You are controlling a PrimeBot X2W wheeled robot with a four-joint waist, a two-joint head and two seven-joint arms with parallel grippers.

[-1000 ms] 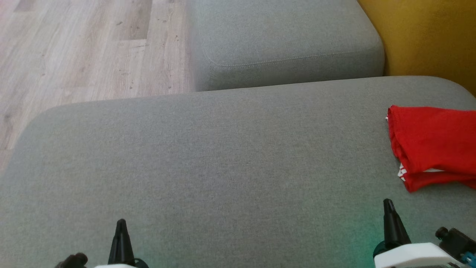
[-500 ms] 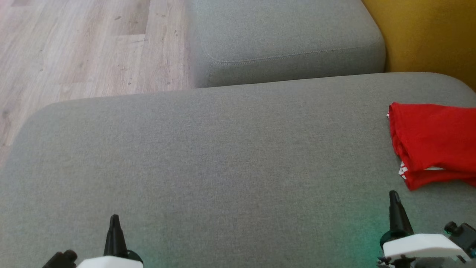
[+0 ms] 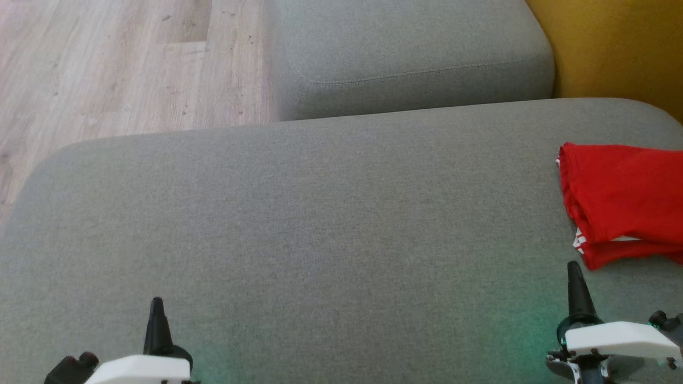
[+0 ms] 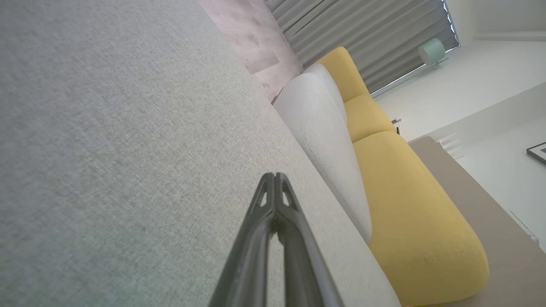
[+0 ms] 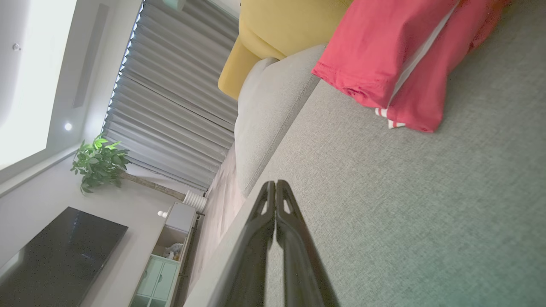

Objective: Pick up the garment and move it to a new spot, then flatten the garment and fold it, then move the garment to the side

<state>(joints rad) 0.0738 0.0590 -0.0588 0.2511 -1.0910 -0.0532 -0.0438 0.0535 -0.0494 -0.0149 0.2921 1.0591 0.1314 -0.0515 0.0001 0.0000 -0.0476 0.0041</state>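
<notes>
Our right gripper [image 3: 574, 266] has crept toward the garment [image 3: 619, 197] — soft, light, limp, lying folded; a hold would suit its layered near corner. Both grippers' fingers [image 5: 261, 221] closed, empty

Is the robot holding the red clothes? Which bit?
No, nothing is held. The left gripper and right gripper are both shut and empty; the red garment lies on the grey cushion, apart from them.

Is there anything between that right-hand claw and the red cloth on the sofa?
Nothing. A short stretch of bare grey cushion separates the right gripper from the red garment, as the head and right wrist views show.
</notes>
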